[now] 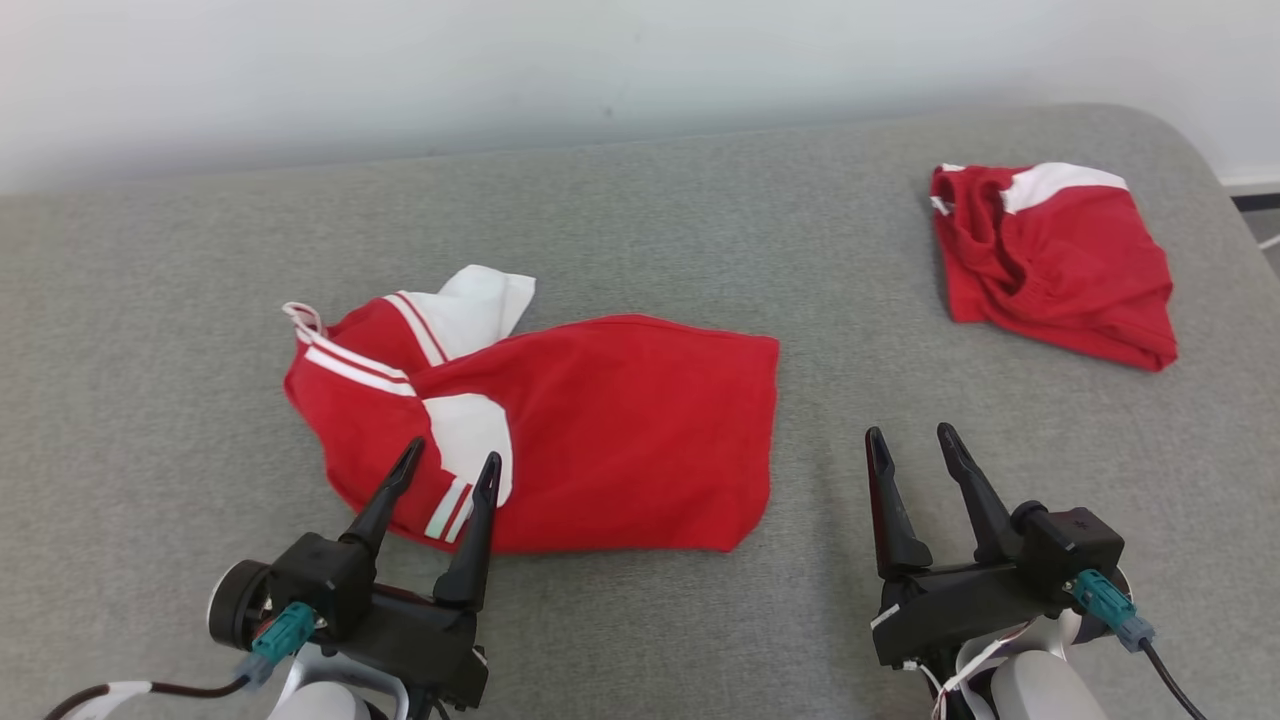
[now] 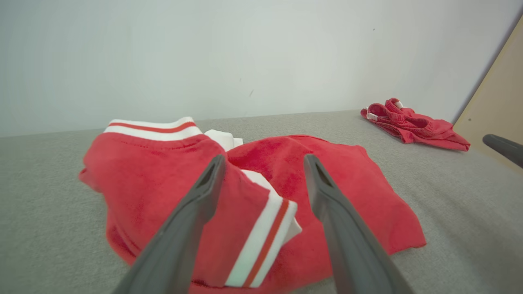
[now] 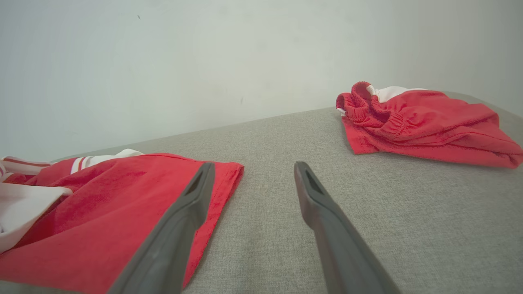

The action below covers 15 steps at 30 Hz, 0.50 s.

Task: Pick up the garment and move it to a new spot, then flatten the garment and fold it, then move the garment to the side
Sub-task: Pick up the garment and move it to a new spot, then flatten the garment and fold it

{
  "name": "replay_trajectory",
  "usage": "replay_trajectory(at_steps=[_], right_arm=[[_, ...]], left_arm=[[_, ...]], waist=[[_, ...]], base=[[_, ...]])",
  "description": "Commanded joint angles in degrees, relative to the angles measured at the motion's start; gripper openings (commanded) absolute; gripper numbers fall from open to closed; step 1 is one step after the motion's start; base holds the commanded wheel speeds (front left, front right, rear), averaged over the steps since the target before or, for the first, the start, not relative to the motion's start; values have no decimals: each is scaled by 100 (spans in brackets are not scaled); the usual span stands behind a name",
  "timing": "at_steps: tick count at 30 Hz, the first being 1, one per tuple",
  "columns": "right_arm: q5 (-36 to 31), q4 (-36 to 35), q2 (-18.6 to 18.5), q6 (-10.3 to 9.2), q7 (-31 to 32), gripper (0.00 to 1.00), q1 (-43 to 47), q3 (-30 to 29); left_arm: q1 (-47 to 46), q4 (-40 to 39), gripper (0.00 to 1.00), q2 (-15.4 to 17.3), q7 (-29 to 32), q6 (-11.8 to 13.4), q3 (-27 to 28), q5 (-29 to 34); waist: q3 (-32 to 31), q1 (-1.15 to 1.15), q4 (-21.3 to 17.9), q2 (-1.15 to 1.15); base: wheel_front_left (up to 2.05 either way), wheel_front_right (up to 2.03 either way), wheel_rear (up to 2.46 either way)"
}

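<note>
The garment (image 1: 600,430) is a red shirt with white panels and striped cuffs, lying partly spread on the grey surface in the middle. Its left part is bunched, with a sleeve folded over. My left gripper (image 1: 448,462) stands open over the striped sleeve cuff (image 2: 261,241) at the garment's near left edge, with nothing held between its fingers. My right gripper (image 1: 912,436) is open above bare surface, just right of the garment's right hem (image 3: 229,171). In the right wrist view the garment (image 3: 102,204) lies to the left of the fingers.
A second red piece of clothing with a white patch (image 1: 1050,260) lies crumpled at the far right, also seen as a red heap (image 2: 412,126) in the left wrist view and near the wall (image 3: 425,118) in the right wrist view. The grey padded surface (image 1: 700,200) ends at a white wall behind.
</note>
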Motion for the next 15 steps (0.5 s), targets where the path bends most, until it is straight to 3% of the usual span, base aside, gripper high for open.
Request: replay_trajectory(at_steps=[1, 11, 15], right_arm=[[50, -10, -2, -4, -22, 100, 18, -4], [76, -51, -2, -4, -22, 100, 41, -19], [63, -53, -2, -4, -22, 100, 73, -43]], left_arm=[[-45, 6, 100, 19, 20, 49, -24, 87], [-45, 227, 100, 182, 238, 582, -30, 496], [59, 302, 100, 205, 305, 625, -11, 409]], waist=[[40, 0, -112, 0], [71, 0, -277, 0], [34, 0, -229, 0]], base=[[0, 0, 0], [0, 0, 0], [0, 0, 0]])
